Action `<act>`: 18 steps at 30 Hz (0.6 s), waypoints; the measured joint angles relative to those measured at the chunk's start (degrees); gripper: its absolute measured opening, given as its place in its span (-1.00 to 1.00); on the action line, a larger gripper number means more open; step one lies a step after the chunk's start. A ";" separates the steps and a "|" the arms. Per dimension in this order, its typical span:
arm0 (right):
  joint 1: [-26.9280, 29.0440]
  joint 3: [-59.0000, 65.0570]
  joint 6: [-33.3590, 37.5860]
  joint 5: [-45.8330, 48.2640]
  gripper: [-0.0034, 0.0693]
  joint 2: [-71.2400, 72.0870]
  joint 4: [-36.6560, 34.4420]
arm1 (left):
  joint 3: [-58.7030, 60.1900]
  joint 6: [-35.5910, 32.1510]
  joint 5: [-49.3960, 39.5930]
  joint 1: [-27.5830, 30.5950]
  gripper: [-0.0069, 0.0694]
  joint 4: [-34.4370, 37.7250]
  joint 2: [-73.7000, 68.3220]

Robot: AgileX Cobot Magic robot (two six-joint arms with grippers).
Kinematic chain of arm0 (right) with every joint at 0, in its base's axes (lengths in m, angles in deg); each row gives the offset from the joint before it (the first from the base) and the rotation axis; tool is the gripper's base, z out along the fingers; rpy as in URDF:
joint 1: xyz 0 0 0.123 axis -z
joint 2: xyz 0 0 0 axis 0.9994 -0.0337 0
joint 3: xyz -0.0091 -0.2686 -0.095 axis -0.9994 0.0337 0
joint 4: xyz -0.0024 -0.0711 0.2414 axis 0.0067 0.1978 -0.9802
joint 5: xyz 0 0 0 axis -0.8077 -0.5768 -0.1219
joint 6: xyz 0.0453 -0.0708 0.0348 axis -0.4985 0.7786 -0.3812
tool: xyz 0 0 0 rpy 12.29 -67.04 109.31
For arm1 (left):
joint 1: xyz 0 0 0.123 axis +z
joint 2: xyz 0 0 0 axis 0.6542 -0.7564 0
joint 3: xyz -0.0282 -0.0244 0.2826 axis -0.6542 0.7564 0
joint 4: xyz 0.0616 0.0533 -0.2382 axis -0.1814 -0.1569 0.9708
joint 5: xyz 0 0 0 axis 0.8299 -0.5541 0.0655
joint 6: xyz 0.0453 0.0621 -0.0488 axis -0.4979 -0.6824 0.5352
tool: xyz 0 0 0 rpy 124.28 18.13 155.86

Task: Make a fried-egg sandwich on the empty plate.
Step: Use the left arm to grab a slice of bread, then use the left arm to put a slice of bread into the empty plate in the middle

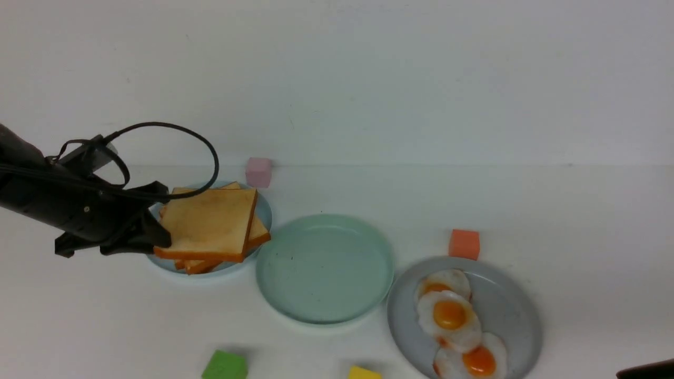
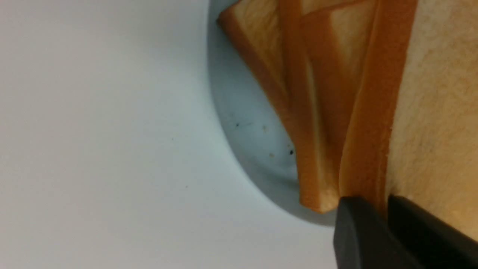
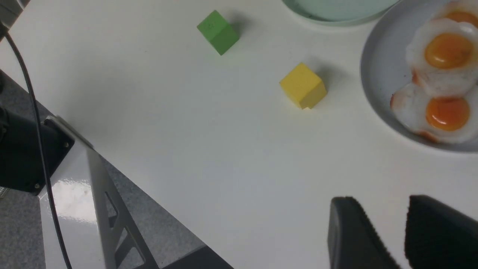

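The top toast slice [image 1: 208,223] is a flat square, golden-brown and a little mottled on its face, with an orange crust around its edge. It sits at the top of a loose stack of slices on the pale blue plate [image 1: 266,210], just left of the mint-green plate [image 1: 324,268]. Being square, it has no longer side. It lies nearly level, broad face up, with one crust edge turned toward the mint-green plate and the opposite edge facing away from it. The left gripper [image 1: 160,216] is clamped on that far edge, its dark fingers [image 2: 358,231] pinching the crust. The mint-green plate is bare. The fried eggs [image 1: 449,314] overlap on the grey plate [image 1: 516,310] to its right. The right gripper [image 3: 390,216] hangs with its jaws apart, holding nothing.
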 joint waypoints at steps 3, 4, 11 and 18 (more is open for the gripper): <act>0.00 0.00 0.00 0.00 -0.23 0.00 0.00 | 0.00 -0.07 -0.17 0.00 -0.75 -0.28 3.11; 0.00 0.00 0.00 0.00 -0.23 0.00 0.00 | 0.00 -0.14 -0.17 0.00 -0.75 -0.15 4.12; 0.00 0.00 0.32 -0.48 -0.23 0.00 -0.05 | 0.00 -4.72 -3.38 -6.57 -0.75 6.28 9.32; 0.00 0.00 0.36 -1.98 -0.23 0.00 0.01 | 0.17 -5.09 1.57 -16.74 -0.75 11.09 4.98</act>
